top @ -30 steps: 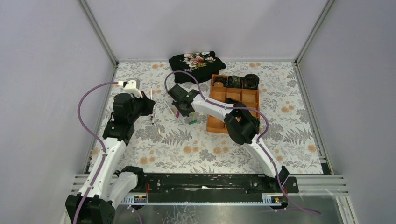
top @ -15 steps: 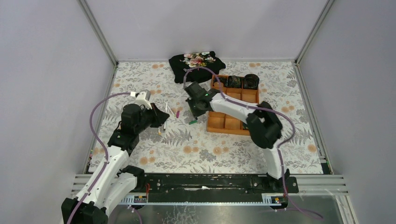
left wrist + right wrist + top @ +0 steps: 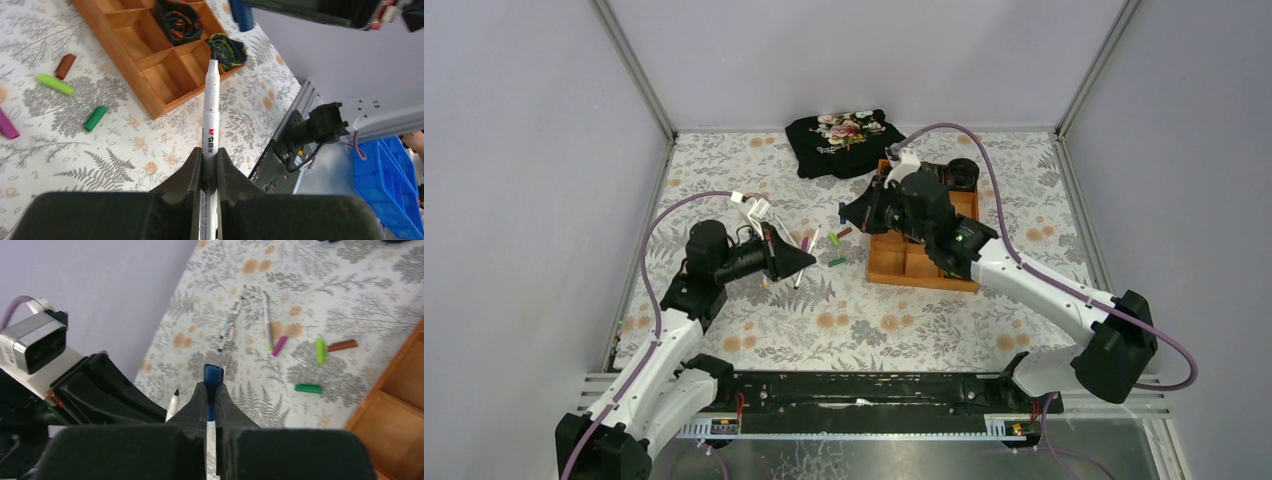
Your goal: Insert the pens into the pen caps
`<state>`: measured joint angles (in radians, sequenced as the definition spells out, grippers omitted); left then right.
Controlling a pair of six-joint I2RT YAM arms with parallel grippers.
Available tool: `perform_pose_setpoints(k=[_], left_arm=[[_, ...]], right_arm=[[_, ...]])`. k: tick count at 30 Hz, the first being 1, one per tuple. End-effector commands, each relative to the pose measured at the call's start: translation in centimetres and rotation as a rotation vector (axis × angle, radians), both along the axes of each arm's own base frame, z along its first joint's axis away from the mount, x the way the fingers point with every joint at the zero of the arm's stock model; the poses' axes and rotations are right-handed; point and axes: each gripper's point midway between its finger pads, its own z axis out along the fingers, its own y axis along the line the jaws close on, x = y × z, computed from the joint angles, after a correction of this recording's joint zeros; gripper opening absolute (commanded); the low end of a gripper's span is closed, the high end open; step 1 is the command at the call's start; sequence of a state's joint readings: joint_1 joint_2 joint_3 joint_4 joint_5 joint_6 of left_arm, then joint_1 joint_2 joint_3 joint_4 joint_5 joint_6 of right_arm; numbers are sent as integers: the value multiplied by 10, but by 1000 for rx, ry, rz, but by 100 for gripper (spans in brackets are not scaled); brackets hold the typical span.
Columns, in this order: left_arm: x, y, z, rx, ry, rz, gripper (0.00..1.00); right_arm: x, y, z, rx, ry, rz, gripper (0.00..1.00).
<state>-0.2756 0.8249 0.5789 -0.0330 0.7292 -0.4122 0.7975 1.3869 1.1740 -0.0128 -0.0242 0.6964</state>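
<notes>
Both arms have turned to face each other since half a second ago. The right arm's elbow has swung out to the right, and the left arm has pushed toward the middle of the tabletop (image 3: pixel 874 330).

The orange tray (image 3: pixel 919 283) sits at the right and takes no part in this.

The left hand (image 3: pixel 210 157) is clamped on a white-barrelled pen (image 3: pixel 210 115), with the pen's dark tip pointing forward, off the tabletop. The right hand (image 3: pixel 212 390) is pinched on a blue cap (image 3: pixel 212 374), held in the air with its open end toward the left arm. Tip and cap are near each other but apart, and in the left wrist view the cap sits off to one side of the pen's line.

I judge the task barely begun: the first pairing is lined up but not joined, and no capped pen shows anywhere.

Three loose pens (image 3: pixel 229 330) lie on the tabletop. Beside them are a magenta cap (image 3: pixel 279 345), a light green cap (image 3: pixel 320 350), a dark red cap (image 3: pixel 342 345) and a dark green cap (image 3: pixel 308 388), all empty.
</notes>
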Motion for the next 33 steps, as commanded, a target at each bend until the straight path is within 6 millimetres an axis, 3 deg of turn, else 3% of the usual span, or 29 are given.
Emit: perform_pose_setpoints(k=[1,18,33], left_arm=[[-16,-12,27,-70,-114,-118,0],[-20,-16,30,-101,-114,-144,0],[-17,-15,29,-94,-114,-126,0]], right_arm=[[-5,12,49,248,-74,29,0],[-14,22,65,344,-146,76,0],[-19,32,52,328,-115,121,0]])
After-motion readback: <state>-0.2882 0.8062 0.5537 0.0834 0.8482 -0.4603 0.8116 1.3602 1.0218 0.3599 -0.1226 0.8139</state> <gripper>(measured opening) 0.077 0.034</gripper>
